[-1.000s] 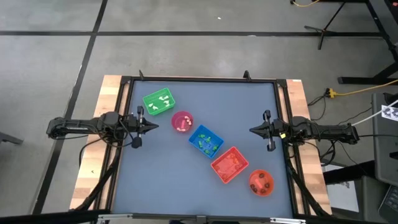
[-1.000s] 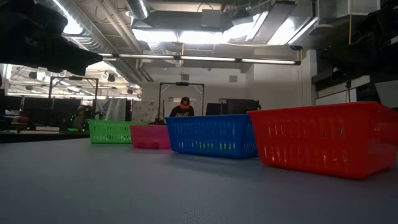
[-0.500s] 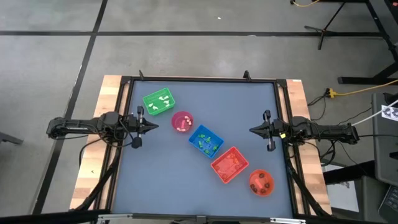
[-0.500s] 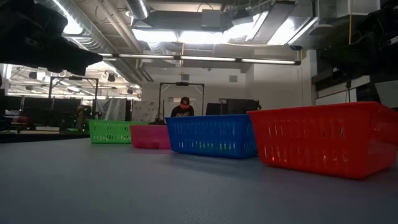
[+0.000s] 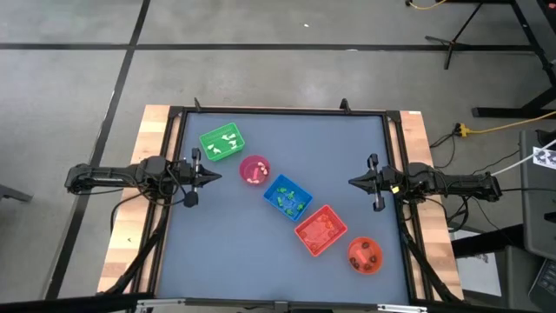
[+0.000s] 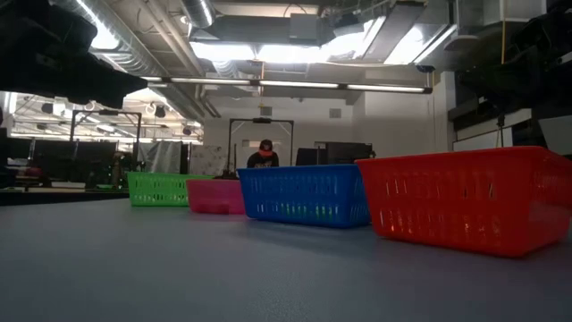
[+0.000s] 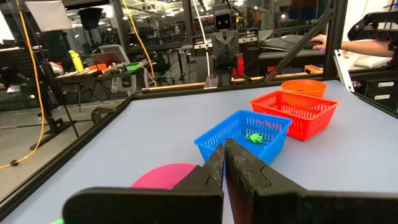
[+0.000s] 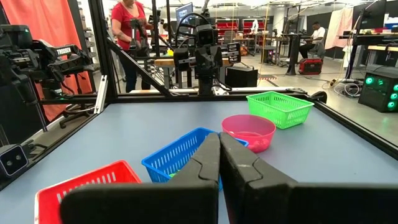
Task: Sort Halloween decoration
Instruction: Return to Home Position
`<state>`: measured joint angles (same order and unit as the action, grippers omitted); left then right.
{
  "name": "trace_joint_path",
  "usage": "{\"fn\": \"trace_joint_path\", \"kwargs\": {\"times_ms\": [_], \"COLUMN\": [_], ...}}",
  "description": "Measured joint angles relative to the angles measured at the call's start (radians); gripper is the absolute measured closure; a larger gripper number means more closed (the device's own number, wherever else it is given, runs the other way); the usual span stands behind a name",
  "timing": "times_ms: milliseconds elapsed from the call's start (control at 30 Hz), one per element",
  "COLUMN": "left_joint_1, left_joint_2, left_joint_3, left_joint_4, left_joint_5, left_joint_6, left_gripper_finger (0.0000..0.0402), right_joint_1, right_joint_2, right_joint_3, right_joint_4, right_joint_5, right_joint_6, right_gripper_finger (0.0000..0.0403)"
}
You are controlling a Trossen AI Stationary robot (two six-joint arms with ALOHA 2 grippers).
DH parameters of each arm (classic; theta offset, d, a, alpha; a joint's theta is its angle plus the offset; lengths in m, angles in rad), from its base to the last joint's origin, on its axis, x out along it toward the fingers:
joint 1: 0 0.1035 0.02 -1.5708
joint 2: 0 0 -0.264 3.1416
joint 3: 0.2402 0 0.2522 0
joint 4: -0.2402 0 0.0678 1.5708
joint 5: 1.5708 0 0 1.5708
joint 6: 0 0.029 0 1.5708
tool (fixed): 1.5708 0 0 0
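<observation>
Two arms are sitting wide apart, seemingly parked clear of the work: left gripper (image 5: 211, 176) at nine o'clock, right gripper (image 5: 354, 182) at three, both clenched on nothing. Trinkets (image 5: 228, 139) are lying inside the diagonal row from green tray (image 5: 205, 137) at eleven to orange bowl (image 5: 351, 254) at five, apparently sorted.

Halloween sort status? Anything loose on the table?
Looks done: white trinkets lie in the green tray, green trinkets in the blue tray, and the pink bowl, red tray and orange bowl hold others. In hand: nothing; left gripper and right gripper sit at opposite sides of the table, jaws shut. Left: no loose trinket shows on the table.
</observation>
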<state>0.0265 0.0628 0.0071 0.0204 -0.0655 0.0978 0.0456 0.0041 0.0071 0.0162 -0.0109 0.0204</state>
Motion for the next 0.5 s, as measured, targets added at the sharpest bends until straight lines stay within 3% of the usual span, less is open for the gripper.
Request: {"fn": "trace_joint_path", "kwargs": {"times_ms": [500], "left_joint_1": [0.000], "left_joint_2": [0.000], "left_joint_3": [0.000], "left_joint_4": [0.000], "left_joint_5": [0.000], "left_joint_6": [0.000], "left_gripper_finger": [0.0401], "right_joint_1": [0.000], "right_joint_2": [0.000], "right_joint_3": [0.000], "right_joint_4": [0.000], "right_joint_5": [0.000], "right_joint_6": [0.000], "right_gripper_finger": [0.0400]}}
